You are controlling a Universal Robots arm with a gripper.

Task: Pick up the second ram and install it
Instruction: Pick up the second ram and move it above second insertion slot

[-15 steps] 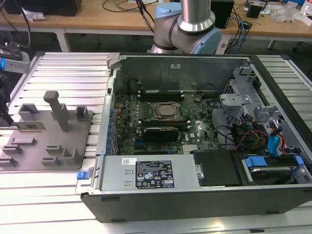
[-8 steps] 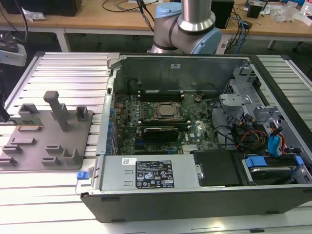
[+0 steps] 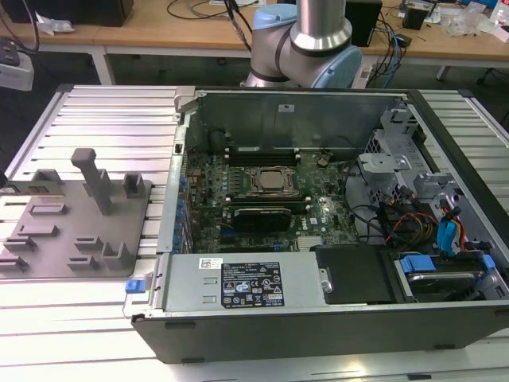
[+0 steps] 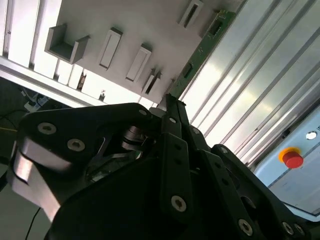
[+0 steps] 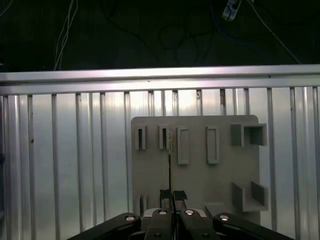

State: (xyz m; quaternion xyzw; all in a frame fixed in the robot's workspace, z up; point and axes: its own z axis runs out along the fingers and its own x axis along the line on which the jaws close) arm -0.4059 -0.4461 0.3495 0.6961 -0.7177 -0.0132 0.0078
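My gripper (image 5: 171, 194) is shut on the second ram (image 5: 170, 162), a thin greenish board seen edge-on between the two black fingertips (image 5: 180, 195). In the second wrist view the ram (image 4: 200, 55) runs long and flat out from the gripper (image 4: 172, 102). It hangs well above the grey holder plate (image 5: 220, 175), over the plate's row of slotted blocks and apart from them. In the exterior view the plate (image 3: 75, 223) lies at the left, beside the open computer case (image 3: 318, 318).
Inside the case the motherboard carries a processor socket (image 3: 270, 181) with long black slots (image 3: 262, 151) on either side. Cables and drive bays (image 3: 429, 223) crowd the exterior view's right. The ribbed aluminium table (image 5: 65, 165) surrounds the plate. A red stop button (image 4: 293, 159) sits nearby.
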